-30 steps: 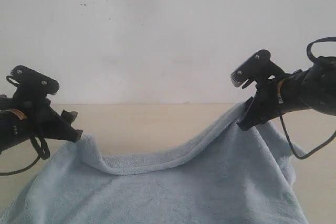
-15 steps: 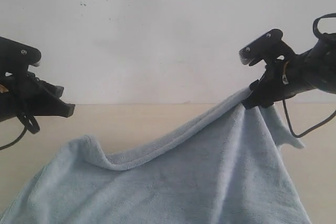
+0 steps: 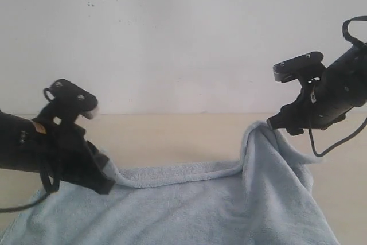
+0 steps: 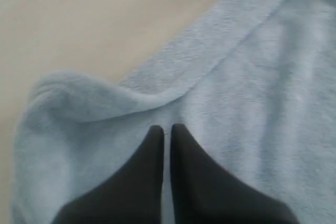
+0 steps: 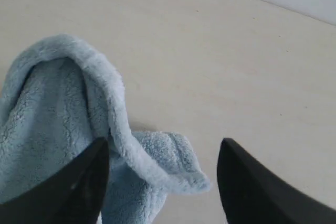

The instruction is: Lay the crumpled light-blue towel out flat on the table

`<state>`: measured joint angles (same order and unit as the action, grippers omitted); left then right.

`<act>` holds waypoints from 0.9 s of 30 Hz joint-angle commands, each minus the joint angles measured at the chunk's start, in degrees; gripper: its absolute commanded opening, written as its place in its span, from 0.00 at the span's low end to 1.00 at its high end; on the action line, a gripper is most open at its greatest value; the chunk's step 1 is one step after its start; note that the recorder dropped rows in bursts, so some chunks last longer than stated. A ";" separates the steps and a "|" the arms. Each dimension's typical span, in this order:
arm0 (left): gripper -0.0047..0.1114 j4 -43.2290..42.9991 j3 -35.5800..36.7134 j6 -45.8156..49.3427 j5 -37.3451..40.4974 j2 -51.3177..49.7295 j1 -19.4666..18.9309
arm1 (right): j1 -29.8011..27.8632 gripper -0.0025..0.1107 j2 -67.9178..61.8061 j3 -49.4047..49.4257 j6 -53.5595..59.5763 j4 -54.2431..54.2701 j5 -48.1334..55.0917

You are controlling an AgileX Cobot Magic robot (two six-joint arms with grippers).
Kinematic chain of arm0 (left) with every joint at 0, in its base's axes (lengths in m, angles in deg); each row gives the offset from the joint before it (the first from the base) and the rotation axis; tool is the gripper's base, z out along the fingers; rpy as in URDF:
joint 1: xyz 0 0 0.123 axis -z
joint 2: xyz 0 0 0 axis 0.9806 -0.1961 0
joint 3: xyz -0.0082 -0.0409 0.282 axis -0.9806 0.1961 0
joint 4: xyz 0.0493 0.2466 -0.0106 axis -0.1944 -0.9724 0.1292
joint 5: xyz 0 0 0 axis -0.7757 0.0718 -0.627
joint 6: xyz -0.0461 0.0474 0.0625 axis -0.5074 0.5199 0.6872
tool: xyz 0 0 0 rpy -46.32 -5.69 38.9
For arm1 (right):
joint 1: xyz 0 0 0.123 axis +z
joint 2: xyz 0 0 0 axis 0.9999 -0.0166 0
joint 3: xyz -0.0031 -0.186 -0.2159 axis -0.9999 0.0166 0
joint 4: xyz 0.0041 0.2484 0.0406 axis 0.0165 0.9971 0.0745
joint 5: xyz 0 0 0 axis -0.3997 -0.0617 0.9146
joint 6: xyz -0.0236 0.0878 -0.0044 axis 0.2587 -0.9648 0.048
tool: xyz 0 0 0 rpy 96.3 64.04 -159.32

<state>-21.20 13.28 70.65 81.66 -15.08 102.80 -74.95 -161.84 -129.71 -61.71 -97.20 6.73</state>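
The towel (image 3: 218,210) lies on the counter (image 3: 172,136), mostly spread, its far hem running between the two arms. Its near part is cut off by the bottom edge of the exterior view. The left arm (image 3: 57,153) is above the cloth and hides the far left corner. In the left wrist view its jaws are pressed together, tips above the pile beside a raised fold; whether any cloth is nipped between them cannot be told. On the right, the towel's corner stands up in a hump against the right arm (image 3: 332,93), whose jaws are spread wide with one finger (image 5: 84,182) just beside the fold.
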 commanded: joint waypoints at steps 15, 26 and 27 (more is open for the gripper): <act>0.07 2.58 -2.27 -1.87 -5.65 -10.15 11.70 | -0.29 0.41 0.14 -0.33 5.66 2.34 8.50; 0.07 9.64 -4.35 -1.87 -1.57 -10.67 11.70 | -0.29 0.47 0.27 -0.33 4.30 6.07 5.00; 0.07 9.63 -4.35 -1.47 -1.57 -10.91 11.70 | -0.29 0.47 0.27 -0.33 4.30 6.07 4.54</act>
<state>-13.45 9.38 69.31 79.96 -25.32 114.03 -74.95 -161.84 -129.71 -57.14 -91.83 11.82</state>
